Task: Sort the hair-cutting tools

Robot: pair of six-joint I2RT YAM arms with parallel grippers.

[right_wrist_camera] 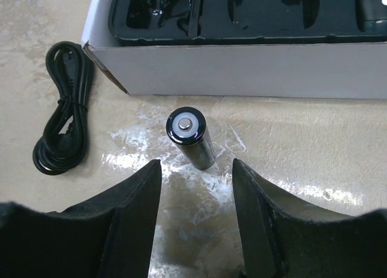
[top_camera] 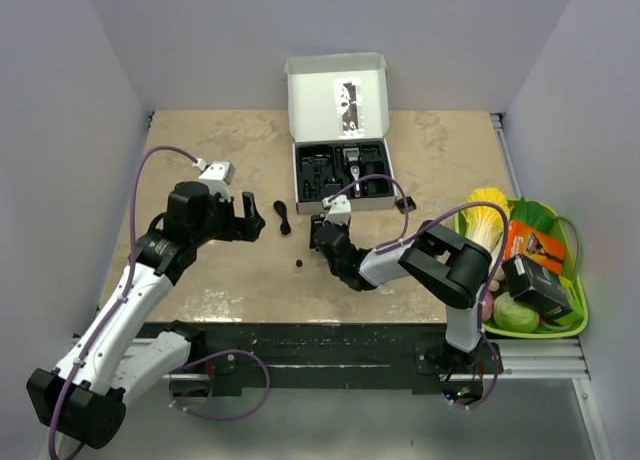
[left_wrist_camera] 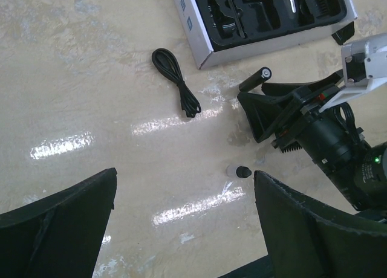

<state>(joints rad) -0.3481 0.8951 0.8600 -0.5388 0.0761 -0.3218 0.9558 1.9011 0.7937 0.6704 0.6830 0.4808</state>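
The short black cylinder with a silver end cap (right_wrist_camera: 192, 136) lies on the beige marbled desk (right_wrist_camera: 314, 145), just beyond the fingertips of the right hand (right_wrist_camera: 196, 175) (released, not touching it), near the white cardboard box (right_wrist_camera: 242, 66). The coiled black cord (right_wrist_camera: 60, 133) lies to its left. The left hand (left_wrist_camera: 184, 190) hangs wide open, the tiny round black bit (left_wrist_camera: 242, 171) just ahead.

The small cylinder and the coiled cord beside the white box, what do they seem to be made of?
Cylinder: probably metal in a glossy dark sleeve; its end is a bright silvery disc and the side reflects light. Cord: likely soft rubber or plastic, matte black; it bends in loose loops.
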